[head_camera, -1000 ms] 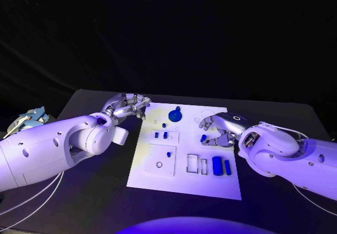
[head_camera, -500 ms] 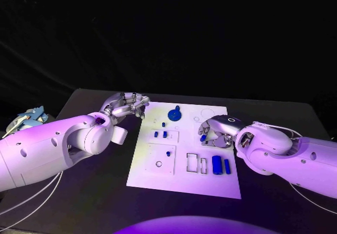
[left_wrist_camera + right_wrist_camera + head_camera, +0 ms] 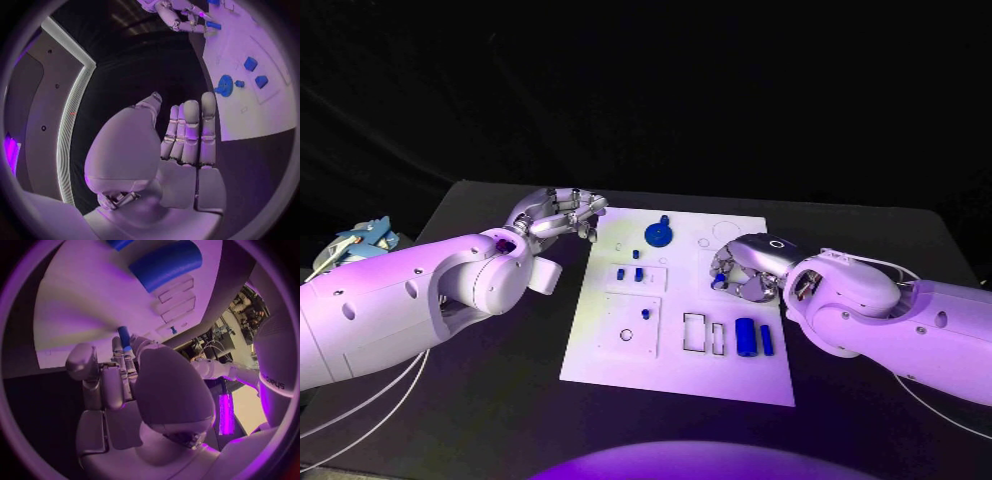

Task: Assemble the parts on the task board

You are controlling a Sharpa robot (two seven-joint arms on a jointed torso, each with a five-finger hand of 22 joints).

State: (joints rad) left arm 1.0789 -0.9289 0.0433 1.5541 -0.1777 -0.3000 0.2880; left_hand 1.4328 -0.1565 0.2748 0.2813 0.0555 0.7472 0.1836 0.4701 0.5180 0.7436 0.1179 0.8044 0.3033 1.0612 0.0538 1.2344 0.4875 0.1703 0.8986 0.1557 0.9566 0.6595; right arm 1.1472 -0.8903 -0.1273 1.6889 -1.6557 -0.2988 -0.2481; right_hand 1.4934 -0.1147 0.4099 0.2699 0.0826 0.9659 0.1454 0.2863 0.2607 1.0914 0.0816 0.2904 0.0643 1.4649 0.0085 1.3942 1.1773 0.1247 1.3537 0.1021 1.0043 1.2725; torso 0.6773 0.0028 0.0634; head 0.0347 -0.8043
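- The white board [image 3: 678, 372] lies flat in the middle of the black tabletop [image 3: 473, 420], between the two arms, so either robot hand can reach the small blue pieces on it.
- The right robot hand [image 3: 744, 270] hangs over the board's right edge with its fingers curled round a short blue peg [image 3: 124, 336]; the peg's free end sticks out past the fingertips, which suits lowering it end-first into a hole.
- From the head view the peg is mostly hidden under that hand, so whether its tip already touches the board is hard to say.
- The left robot hand [image 3: 187, 135] holds nothing, its fingers straight and side by side, and it waits just off the board's far left corner, probably kept clear so as not to block the right arm's work.
- A round blue disc [image 3: 659, 236] sits near the far edge, and two small blue blocks [image 3: 630, 274] sit in the raised panel below it.
- Two longer blue bars [image 3: 753, 338] lie side by side near the right hand, beside empty rectangular slots [image 3: 704, 335], likely their seats.
- Judging by those open slots, much of the assembly is left to do.
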